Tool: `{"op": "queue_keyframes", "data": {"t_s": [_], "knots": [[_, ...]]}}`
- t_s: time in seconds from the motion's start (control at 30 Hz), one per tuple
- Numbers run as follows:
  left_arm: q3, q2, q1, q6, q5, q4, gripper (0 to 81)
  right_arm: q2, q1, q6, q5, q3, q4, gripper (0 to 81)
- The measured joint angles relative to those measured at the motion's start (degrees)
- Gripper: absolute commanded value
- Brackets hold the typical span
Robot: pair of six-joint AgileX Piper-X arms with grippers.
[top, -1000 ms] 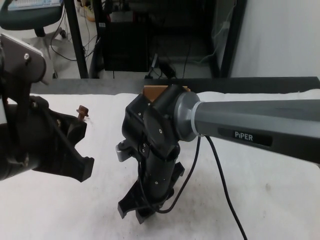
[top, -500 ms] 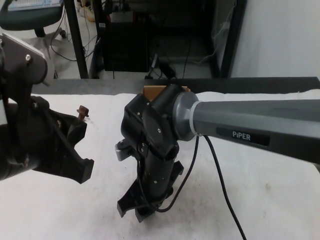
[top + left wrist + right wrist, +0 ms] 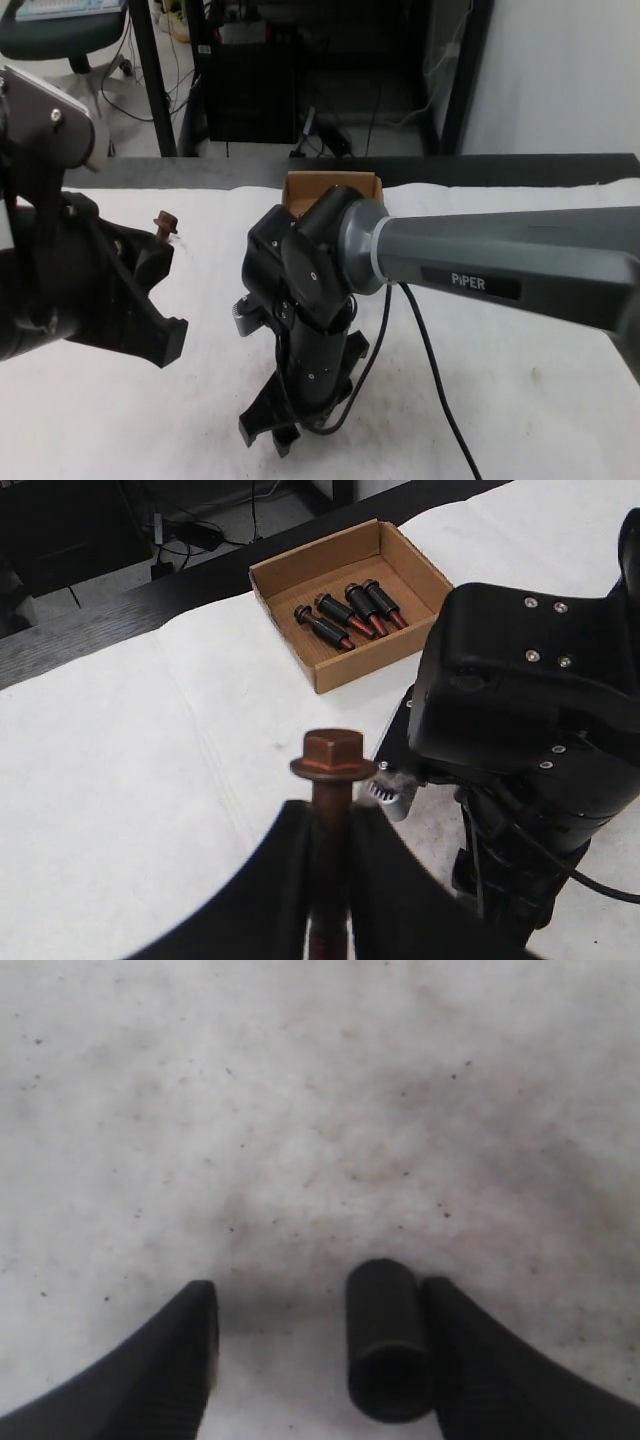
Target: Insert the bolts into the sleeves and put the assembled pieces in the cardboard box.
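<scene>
My left gripper (image 3: 328,818) is shut on a copper bolt (image 3: 332,763), held upright with its hex head above the fingers; in the high view the bolt (image 3: 165,223) sticks up at the left. A black sleeve (image 3: 388,1348) stands upright on the white cloth between the fingers of my open right gripper (image 3: 320,1335), close beside one finger (image 3: 470,1370). My right gripper (image 3: 272,428) points straight down at the cloth near the front. The cardboard box (image 3: 365,666) holds several assembled pieces (image 3: 345,615); it sits at the back of the bench (image 3: 330,181).
White cloth (image 3: 520,400) covers the bench. The right arm's black wrist (image 3: 530,720) stands between my left gripper and the box side. A cable (image 3: 440,390) trails from the right arm across the cloth.
The right arm has sunk a little and shifted toward the front, uncovering more of the box in the high view. The left arm and its bolt have stayed put.
</scene>
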Motion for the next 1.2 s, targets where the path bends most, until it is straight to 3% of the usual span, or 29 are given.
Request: {"op": "queue_keyframes", "data": {"t_s": [0.2,0.4,0.6,0.93,1.2], "knots": [[0.00,0.00,0.00,0.00,0.00,0.00,0.3,0.00,0.00,-0.57,0.71,0.00,0.00,55.7],[0.00,0.00,0.00,0.00,0.00,0.00,0.3,0.00,0.13,-3.65,5.03,0.00,0.75,43.4],[0.00,0.00,0.00,0.00,0.00,0.00,0.3,0.00,0.13,-5.88,5.96,0.00,2.32,42.8],[0.00,0.00,0.00,0.00,0.00,0.00,0.3,0.00,0.13,-7.43,9.61,-1.51,3.40,0.8],[0.00,0.00,0.00,0.00,0.00,0.00,0.3,0.00,0.13,-8.29,9.93,-6.69,3.40,0.7]]}}
